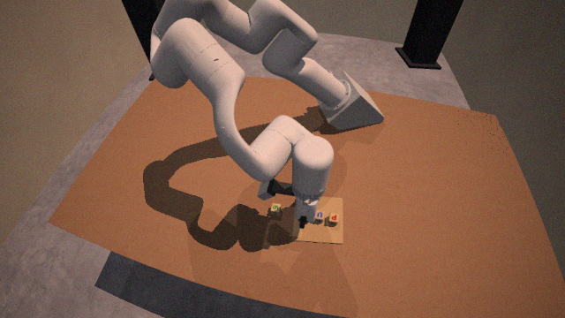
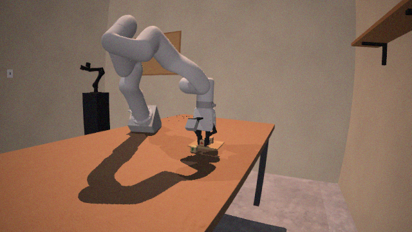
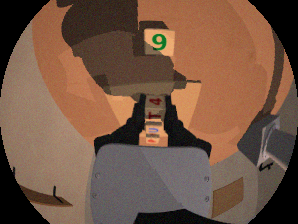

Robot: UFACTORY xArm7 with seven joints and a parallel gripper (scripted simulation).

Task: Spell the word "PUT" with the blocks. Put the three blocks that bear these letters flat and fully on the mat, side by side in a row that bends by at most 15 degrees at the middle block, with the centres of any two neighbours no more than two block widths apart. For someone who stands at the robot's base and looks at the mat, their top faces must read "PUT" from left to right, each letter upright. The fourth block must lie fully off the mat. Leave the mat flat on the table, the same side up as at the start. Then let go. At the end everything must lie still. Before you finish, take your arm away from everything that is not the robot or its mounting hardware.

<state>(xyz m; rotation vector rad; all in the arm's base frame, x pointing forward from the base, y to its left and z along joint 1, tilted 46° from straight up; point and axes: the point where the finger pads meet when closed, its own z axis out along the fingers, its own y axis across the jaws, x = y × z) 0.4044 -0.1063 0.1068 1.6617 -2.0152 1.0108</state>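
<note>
My gripper (image 1: 303, 221) (image 2: 204, 140) (image 3: 155, 102) is shut on a wooden block with a red letter (image 3: 153, 131) (image 2: 201, 142); the letter shows between the fingers. It holds the block low over the left end of the tan mat (image 1: 319, 237) (image 2: 219, 144); I cannot tell whether the block touches the mat. On the mat to the right of the gripper stand a block with a blue U (image 1: 319, 215) and a block with a red P (image 1: 334, 218), side by side. A block with a green number (image 1: 276, 210) (image 2: 193, 149) (image 3: 158, 42) lies on the table just left of the mat.
The arm's base (image 1: 353, 110) (image 2: 145, 122) stands at the far side of the brown table (image 1: 419, 199). The table's front edge (image 1: 221, 289) lies close below the mat. The arm's shadow falls left of the blocks.
</note>
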